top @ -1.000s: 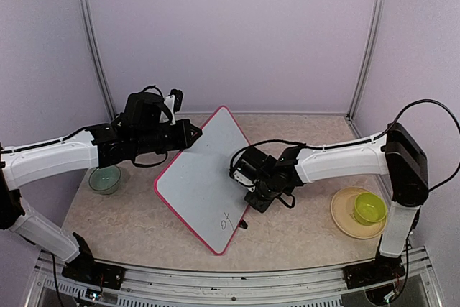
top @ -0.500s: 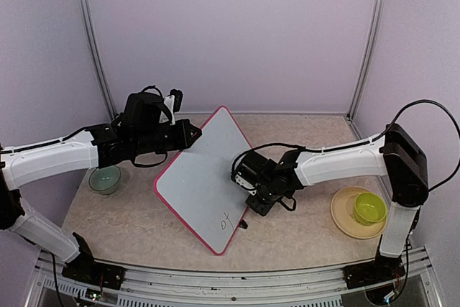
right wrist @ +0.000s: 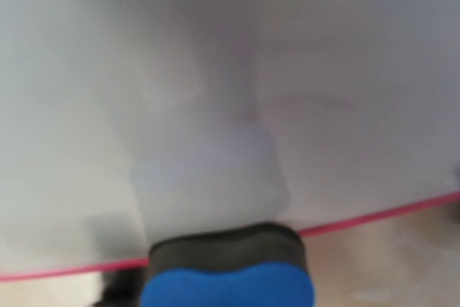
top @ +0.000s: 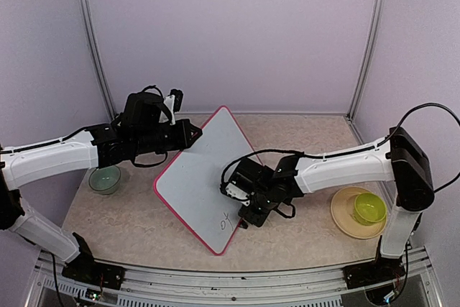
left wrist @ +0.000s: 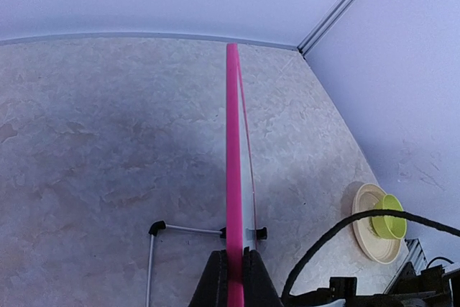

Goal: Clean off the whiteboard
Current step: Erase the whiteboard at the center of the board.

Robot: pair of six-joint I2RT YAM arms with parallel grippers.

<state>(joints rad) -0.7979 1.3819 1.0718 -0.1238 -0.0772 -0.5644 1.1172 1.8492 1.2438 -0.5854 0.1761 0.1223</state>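
Left pincer (top: 188, 136) is clamping the whiteboard (top: 198, 170) by its far rim, fingers (left wrist: 214, 285) closed on either side of the pink edge. The board is standing tilted on the table (top: 309, 134), face toward the right arm.

Right pincer (top: 244, 210) is gripping the blue eraser (right wrist: 226, 275), felt side facing the board's lower part. The right wrist view is blurring, so I cannot tell whether the felt is actually touching.

The writing (top: 228, 221) is sitting just beside the right pincer, on the side toward the board's near corner. That's what you're going for.

How to do it well, as I'm judging it:
- Be laying the felt flat on the face, not on an edge.
- Be sweeping from the pincer's spot across the marks in short overlapping passes.
- Be pressing lightly. The clamp is well apart from the right pincer, so a hard push here is probably levering the board around the left grip or tipping it back.
- Be stopping short of the rim just below the eraser, or the felt is likely catching on it.
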